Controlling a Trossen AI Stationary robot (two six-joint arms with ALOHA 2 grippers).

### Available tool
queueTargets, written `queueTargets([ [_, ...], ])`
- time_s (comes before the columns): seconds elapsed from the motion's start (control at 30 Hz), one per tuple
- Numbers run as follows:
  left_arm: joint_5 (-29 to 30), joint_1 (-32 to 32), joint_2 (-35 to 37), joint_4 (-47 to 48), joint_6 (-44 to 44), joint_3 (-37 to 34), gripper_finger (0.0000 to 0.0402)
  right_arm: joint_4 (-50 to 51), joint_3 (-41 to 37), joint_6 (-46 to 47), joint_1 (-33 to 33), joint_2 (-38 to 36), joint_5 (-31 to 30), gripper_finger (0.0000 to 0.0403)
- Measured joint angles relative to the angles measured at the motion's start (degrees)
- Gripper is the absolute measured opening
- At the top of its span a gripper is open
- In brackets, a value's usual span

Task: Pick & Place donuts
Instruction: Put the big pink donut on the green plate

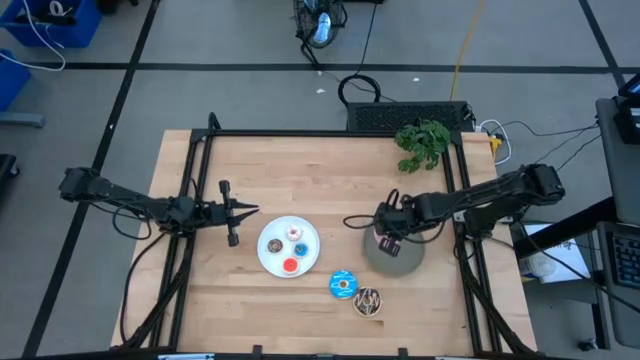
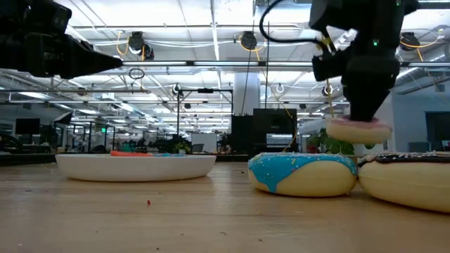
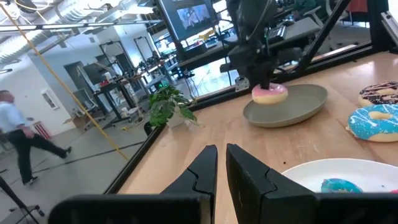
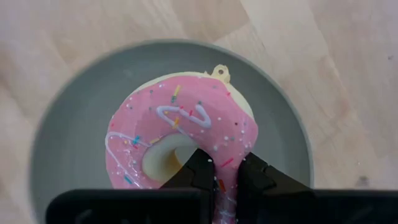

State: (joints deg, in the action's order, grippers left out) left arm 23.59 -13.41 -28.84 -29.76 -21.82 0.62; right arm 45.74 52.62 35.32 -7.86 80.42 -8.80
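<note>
High view: on the wooden desk (image 1: 300, 190), a white plate (image 1: 272, 256) carries the small donuts (image 1: 292, 250); the blue donut (image 1: 343, 285) and the chocolate sprinkled donut (image 1: 368, 301) lie on the bare wood to its right, nearer the front edge.
Right wrist view: only here does the grip show plainly, with the pink donut (image 4: 180, 140) pinched through its ring above the grey plate (image 4: 62, 143).
Low view: the pink donut hangs clear of the surface, behind the blue one and the chocolate one, which touch each other.
Left wrist view: a person (image 3: 15, 134) walks in the room beyond; a leafy plant (image 3: 166, 104) stands at the far edge.
Right end effector (image 4: 221, 163): fingers clamped on the pink donut's rim.
Left end effector (image 3: 221, 163): fingers together, holding nothing, hovering left of the white plate.
</note>
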Motion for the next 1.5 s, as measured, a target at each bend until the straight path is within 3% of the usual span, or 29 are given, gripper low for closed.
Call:
queueTargets([
  [0.37, 0.02, 0.00, -0.02, -0.02, -0.04, 0.00, 0.0042, -6.10, -6.68, 1.46, 2.72, 0.02, 1.55, 0.0021],
  [0.63, 0.04, 0.00, -0.02, -0.02, -0.07, 0.00, 0.0042, -6.32, -6.91, 1.25, 2.69, 0.02, 4.44, 0.0023],
  [0.8, 0.04, 0.00, 0.00, -0.02, 0.04, 0.00, 0.0042, -6.74, -6.91, 1.08, 2.67, 0.02, 1.36, 0.0024],
  [1.5, 0.04, 0.00, 0.00, -0.44, -0.46, 0.00, 0.0042, -6.80, -6.91, 0.37, 3.39, 0.04, 1.53, 0.0025],
])
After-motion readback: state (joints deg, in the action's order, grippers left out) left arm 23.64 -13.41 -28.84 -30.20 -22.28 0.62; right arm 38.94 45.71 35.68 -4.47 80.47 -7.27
